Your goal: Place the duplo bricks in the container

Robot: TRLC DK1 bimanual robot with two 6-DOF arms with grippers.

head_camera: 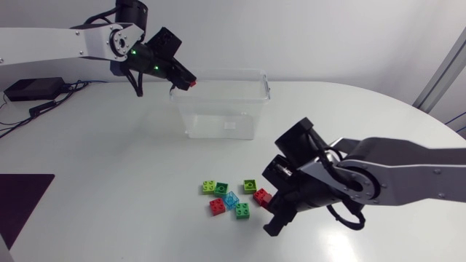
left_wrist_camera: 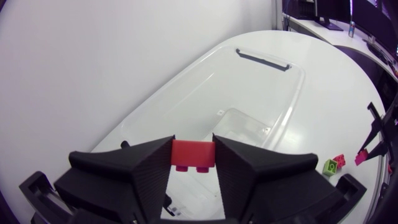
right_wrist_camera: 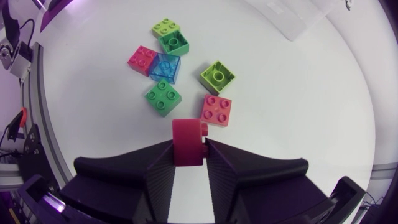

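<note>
Above the clear plastic container [head_camera: 218, 120], the left tool [left_wrist_camera: 193, 149] pinches a red duplo brick [left_wrist_camera: 193, 157]. The right tool [right_wrist_camera: 188, 150] clamps a second red brick [right_wrist_camera: 188, 132]. Light, stiff, likely slick; flat sides suit.

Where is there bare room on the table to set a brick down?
Bare table lies between the container and the brick cluster, and left of that cluster. Crowded at the cluster, where the right pincer holds a red brick.

Silver-grey links [head_camera: 411, 171], black joints [head_camera: 298, 144], green lights [head_camera: 133, 52]; jaws seemingly ribbed.
</note>
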